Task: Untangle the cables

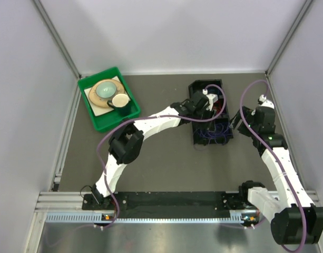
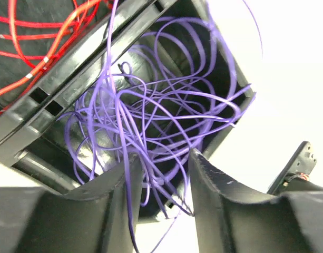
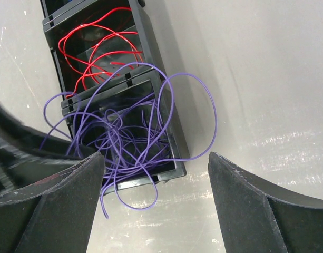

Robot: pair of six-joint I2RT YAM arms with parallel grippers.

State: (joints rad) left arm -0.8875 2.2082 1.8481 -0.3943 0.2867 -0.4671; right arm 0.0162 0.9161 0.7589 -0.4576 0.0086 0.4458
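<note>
Thin purple cables [image 2: 156, 105] form a loose tangle in the near end compartment of a black divided box [image 1: 194, 113]; some loops spill over its rim [image 3: 203, 105]. Red cables [image 3: 98, 47] lie in the compartment beside it and also show in the left wrist view [image 2: 35, 42]. My left gripper [image 2: 161, 168] reaches down into the box [image 1: 207, 103]; its jaws stand apart with purple strands running through the gap. My right gripper [image 3: 156, 158] is wide open and empty, hovering just right of the box [image 1: 237, 122]. Blue cables lie in the far end compartment.
A green bin [image 1: 87, 113] holding a plate, a bowl and a dark cup stands at the back left. Grey walls close in the table on three sides. The black rail [image 1: 172, 199] with the arm bases runs along the near edge.
</note>
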